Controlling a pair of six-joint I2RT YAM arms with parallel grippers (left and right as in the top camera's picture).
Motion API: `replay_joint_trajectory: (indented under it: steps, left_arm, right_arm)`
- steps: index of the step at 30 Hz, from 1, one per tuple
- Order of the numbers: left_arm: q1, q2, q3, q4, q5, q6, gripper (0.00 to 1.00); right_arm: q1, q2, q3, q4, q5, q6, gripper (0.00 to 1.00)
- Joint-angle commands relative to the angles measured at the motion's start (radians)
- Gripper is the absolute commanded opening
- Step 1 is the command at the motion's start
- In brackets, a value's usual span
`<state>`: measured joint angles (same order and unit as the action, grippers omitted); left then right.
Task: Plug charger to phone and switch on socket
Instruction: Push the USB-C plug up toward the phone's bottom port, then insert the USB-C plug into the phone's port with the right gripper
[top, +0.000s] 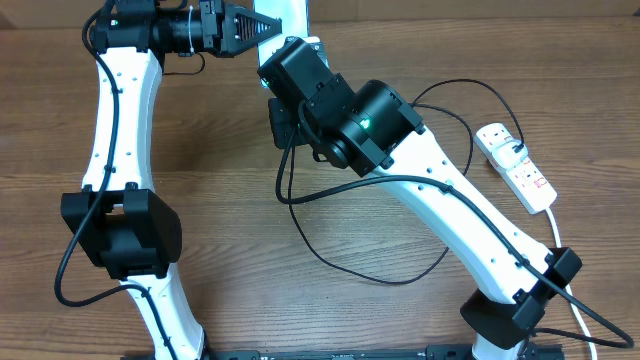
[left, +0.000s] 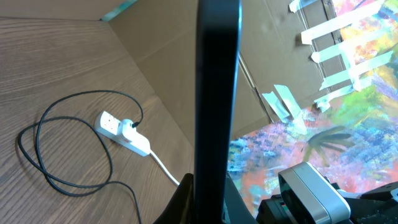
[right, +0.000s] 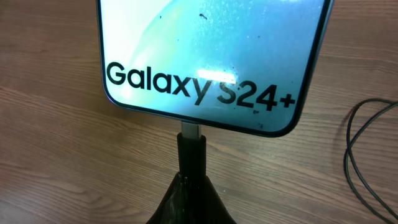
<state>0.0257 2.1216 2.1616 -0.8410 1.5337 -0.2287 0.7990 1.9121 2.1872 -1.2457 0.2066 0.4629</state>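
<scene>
left fingers (top: 240, 27) clamp phone (right: 205, 56) edgewise above bench (right: 50, 124): rigid, light, slick glass. right fingers (right: 186, 202) pinch charger (right: 190, 146) plug, tip at port just ahead. Cable limp, so hold plug body.

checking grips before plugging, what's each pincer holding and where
Left pincer: the phone, by one long side. Right pincer: the charger, by its connector body, tip at the phone's edge.
</scene>
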Motion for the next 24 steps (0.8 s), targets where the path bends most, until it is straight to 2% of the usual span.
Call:
replay_joint_trajectory:
  steps: [1,18,24]
  left_arm:
    - [-0.007,-0.016,0.015,0.0,0.048,0.004,0.04]
    - [-0.007,-0.016,0.015,0.0,0.048,0.004,0.04]
    - [-0.007,-0.016,0.015,0.0,0.048,0.004,0.04]
  right_arm:
    - [-0.004,-0.027,0.032,0.012,0.027,0.009,0.04]
    - [-0.007,-0.027,0.032,0.019,-0.013,0.039,0.04]
    - [-0.038,-0.027,0.032,0.008,-0.035,0.091,0.04]
